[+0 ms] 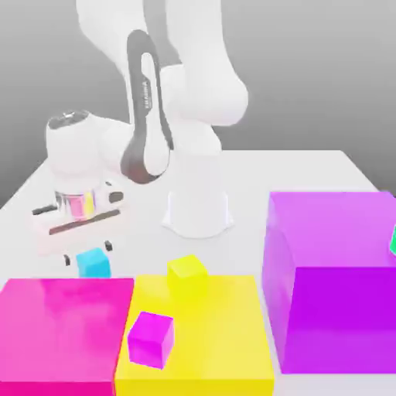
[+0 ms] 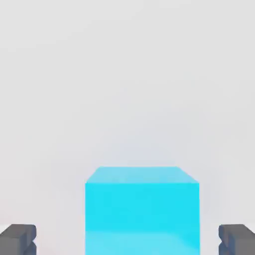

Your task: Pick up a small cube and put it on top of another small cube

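gripper [image 1: 87, 251]: points down, fingers spread, at 9 o'clock from the arm's white base [image 1: 198, 209]
cyan cube [image 1: 93, 263]: on the table [image 1: 309, 166], just under the gripper
yellow cube [image 1: 187, 273]: at 3 o'clock from the cyan cube
magenta cube [image 1: 151, 338]: on the flat yellow block [image 1: 216, 340]

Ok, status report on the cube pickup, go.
Gripper open, jaws straddling cyan cube, not closed on it. Yellow cube sits on big yellow block, top free. Magenta cube nearby.

Cyan cube [image 2: 142, 211] and green object [image 1: 393, 241] are edge-cropped.
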